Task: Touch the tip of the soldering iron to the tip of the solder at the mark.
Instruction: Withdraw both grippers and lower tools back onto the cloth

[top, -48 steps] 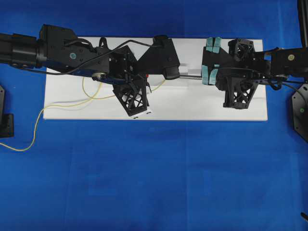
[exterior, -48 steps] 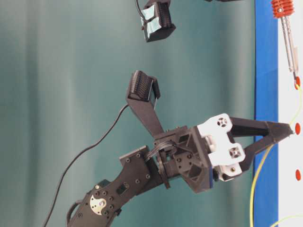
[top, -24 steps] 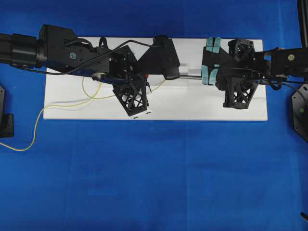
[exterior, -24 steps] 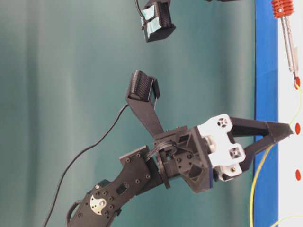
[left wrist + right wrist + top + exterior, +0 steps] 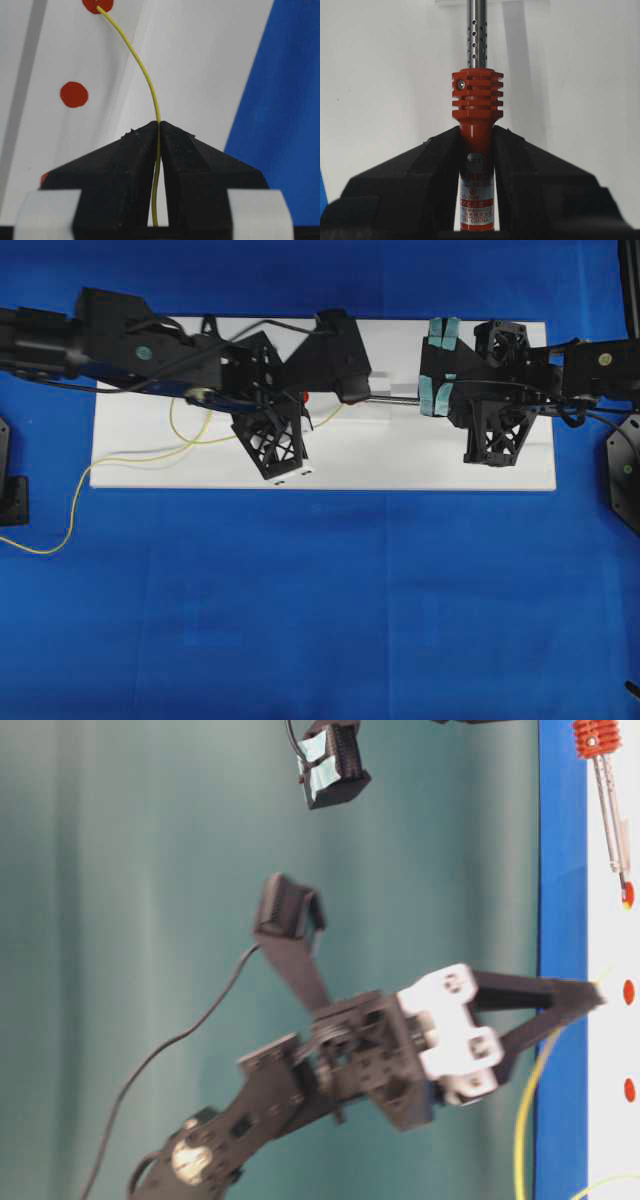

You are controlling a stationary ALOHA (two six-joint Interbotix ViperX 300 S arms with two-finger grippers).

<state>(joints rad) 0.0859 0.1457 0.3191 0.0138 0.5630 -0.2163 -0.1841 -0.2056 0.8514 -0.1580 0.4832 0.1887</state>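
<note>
1. Left wrist view: the solder curves up from the left gripper, whose jaws pinch it tight, to a red mark on the white board.
2. The soldering iron sits clamped in the right gripper, shaft over the board.
3. Around the board lies a blue cloth.

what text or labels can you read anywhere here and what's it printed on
"IN CHINA": bottom line of the label on the soldering iron body, in the right wrist view.
"20W": partly legible, on the same label.
Other label lines: too blurred to read.
Nothing else carries readable text.
</note>
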